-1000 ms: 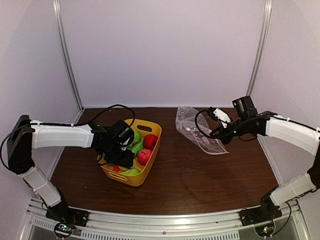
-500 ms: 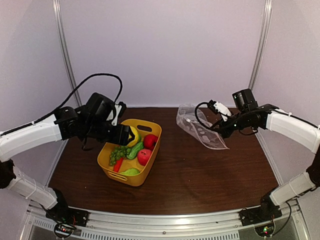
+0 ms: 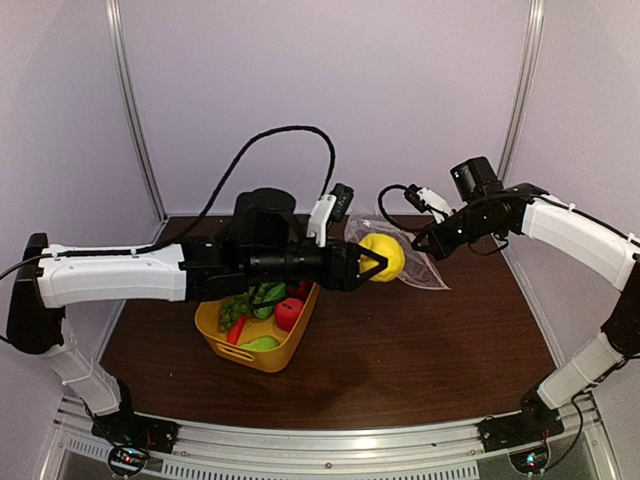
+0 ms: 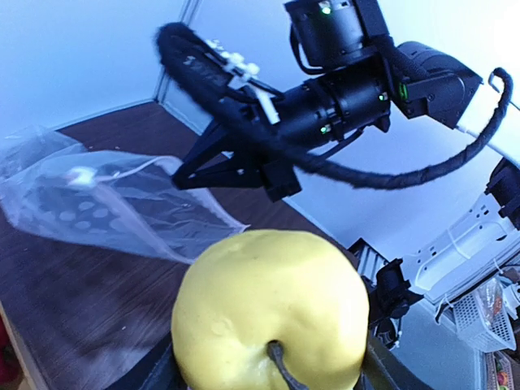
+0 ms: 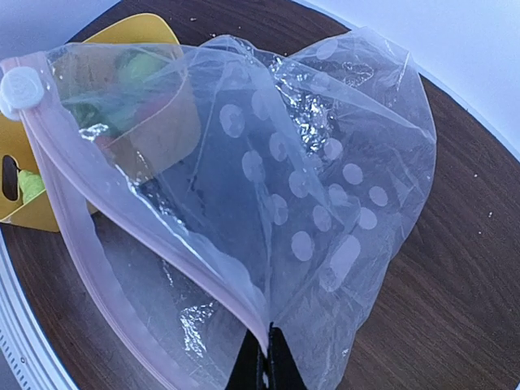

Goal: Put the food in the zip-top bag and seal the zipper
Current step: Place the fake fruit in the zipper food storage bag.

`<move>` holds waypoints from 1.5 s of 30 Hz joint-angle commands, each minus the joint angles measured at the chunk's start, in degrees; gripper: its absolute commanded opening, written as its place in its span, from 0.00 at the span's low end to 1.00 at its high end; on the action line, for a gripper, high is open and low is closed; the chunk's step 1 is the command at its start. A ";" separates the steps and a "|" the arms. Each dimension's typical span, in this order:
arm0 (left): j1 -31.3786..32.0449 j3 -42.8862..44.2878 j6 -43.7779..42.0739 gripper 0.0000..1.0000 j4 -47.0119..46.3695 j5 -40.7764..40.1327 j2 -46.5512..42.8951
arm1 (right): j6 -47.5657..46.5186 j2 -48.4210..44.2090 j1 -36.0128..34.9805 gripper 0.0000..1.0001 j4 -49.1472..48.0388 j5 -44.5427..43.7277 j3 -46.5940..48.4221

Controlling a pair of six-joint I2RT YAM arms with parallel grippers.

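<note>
Before left pincer (image 3: 377, 263) stand zip-top bag (image 3: 424, 274) and right pincer (image 3: 419, 243).

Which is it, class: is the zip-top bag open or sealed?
Open: in the right wrist view the zip-top bag's zipper strips spread apart, one pinched by the right gripper.

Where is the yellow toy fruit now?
Top view, just right of centre: the yellow toy fruit sits in the left hand, in mid-air between the yellow tub and the zip-top bag.

Foreground yellow fruit (image 4: 272, 313); right claw (image 4: 185, 175) pinching dotted bag (image 4: 97, 203).
</note>
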State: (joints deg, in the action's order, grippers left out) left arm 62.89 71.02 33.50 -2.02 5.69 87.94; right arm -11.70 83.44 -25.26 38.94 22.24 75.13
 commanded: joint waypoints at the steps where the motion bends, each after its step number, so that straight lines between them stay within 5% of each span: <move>1: 0.93 6.17 3.55 0.53 -11.21 2.19 7.23 | 4.39 1.26 -0.91 0.00 2.35 0.66 3.33; 14: 0.84 17.33 8.41 0.48 -11.40 -6.40 22.16 | 11.30 -0.56 -0.94 0.00 1.94 5.23 3.71; 32: -3.03 17.94 15.67 0.47 -9.20 -11.82 25.60 | 10.95 -3.81 -0.85 0.00 4.69 9.21 3.47; 45: -3.01 23.89 11.18 0.84 -8.61 -1.37 26.92 | 11.27 -3.52 0.14 0.00 5.96 11.31 5.97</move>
State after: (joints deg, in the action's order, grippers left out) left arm 59.55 92.29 46.89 -8.40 0.30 116.03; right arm -0.99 79.46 -25.63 43.70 33.06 78.63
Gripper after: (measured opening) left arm 0.815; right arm 0.005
